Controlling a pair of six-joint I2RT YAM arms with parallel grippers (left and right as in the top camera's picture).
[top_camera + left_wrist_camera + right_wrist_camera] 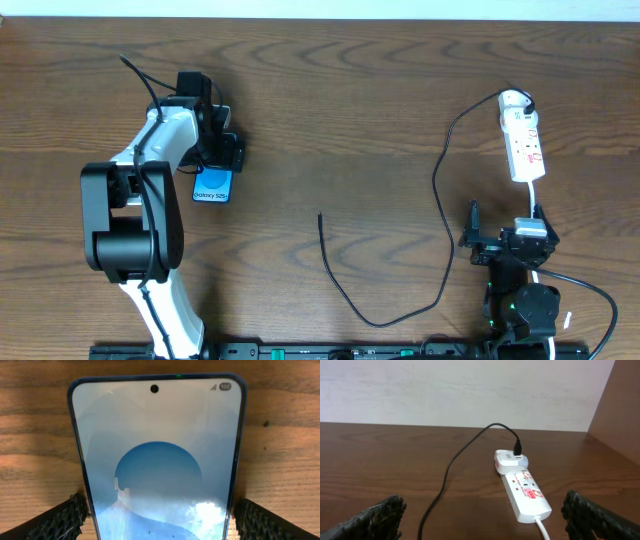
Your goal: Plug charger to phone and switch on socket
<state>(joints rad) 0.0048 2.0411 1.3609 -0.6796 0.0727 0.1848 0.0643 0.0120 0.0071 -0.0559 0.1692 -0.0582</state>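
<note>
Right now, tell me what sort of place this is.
Probably an indoor robot test bench: a wood table against a plain pale wall, left arm and right arm at its near edge, with phone, socket and charger laid out.

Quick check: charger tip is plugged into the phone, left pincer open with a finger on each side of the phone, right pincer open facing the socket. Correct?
One thing is wrong. The charger is not in the phone; the overhead view shows its tip lying loose on the table between the arms. The rest holds: left pincer open around the phone, right pincer open facing the socket.
</note>
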